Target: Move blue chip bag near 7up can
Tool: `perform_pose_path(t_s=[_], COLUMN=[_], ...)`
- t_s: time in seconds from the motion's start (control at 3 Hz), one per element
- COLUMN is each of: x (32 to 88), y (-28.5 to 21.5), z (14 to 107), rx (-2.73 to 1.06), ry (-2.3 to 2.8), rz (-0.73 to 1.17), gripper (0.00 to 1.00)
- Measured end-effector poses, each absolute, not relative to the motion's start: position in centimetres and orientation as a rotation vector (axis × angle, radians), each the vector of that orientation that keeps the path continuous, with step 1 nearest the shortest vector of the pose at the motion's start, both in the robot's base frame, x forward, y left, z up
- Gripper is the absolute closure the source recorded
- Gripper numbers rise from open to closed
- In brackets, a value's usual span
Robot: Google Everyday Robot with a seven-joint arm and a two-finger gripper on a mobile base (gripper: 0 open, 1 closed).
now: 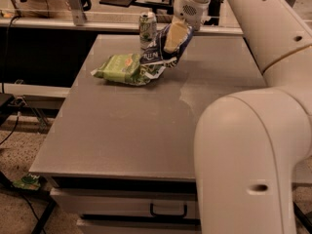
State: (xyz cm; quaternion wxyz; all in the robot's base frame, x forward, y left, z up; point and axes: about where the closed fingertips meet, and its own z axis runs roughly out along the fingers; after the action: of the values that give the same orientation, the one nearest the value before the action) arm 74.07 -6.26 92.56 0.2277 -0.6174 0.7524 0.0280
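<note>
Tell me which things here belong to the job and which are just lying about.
Job: crinkled navy-blue foil chip bag; upright green-and-white 7up can; two-finger gripper, shut on that bag beside the can.
Lying about: flat green foil chip bag on the grey table.

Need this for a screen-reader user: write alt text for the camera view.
Over the far side of a grey table, the robot's gripper holds the blue chip bag close beside the upright 7up can. A green chip bag lies on the table just in front of the can, meeting the blue bag's lower end.
</note>
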Motion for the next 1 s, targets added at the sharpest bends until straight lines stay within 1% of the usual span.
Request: perform_pose_path(t_s=[0.33,0.67,1.0], x=[77.0,78.6,79.4], y=[-8.0,-8.7,-8.3], z=[92.2,92.1,92.3], rx=[-1.591,-1.516,-1.468], ry=[2.122,2.136,2.12], rz=[0.038,0.037,0.061], gripper=[1.0,0.99,0.76])
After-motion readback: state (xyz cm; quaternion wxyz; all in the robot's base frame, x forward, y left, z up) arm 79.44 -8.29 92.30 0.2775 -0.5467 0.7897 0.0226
